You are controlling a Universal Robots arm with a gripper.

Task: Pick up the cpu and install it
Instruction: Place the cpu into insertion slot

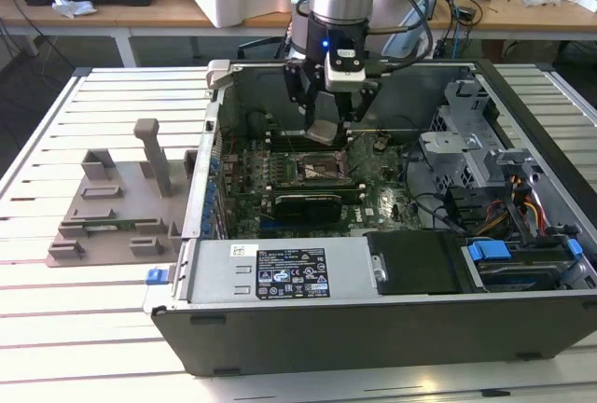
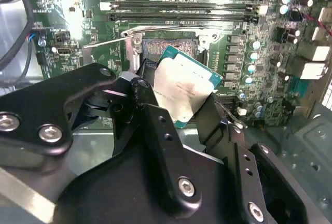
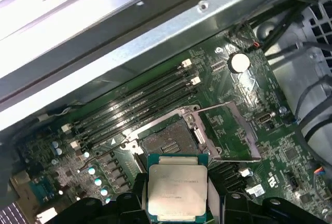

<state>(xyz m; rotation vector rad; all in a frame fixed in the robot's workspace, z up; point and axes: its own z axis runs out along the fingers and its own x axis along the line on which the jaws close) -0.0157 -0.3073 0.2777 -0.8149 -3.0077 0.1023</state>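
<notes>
Gripper (image 1: 326,123) is clamped on the cpu (image 1: 324,132), pinching two opposite edges w/ the silver top facing out and the green rim showing in both wrist views. Chip hangs tilted inside the open pc case (image 1: 373,328), near the mobo socket (image 3: 166,142) and not seated yet. Socket's load plate (image 3: 228,130) is flipped up, w/ RAM slots (image 3: 135,107) just beside. Grey holder block (image 1: 112,202) sits outside the case, on the exterior view's left.

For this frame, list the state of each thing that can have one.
cpu: gripped, above the socket, not seated
gripper: shut on the cpu
socket: uncovered and empty
load plate: swung open
computer case: lying on its side, open on top
</notes>
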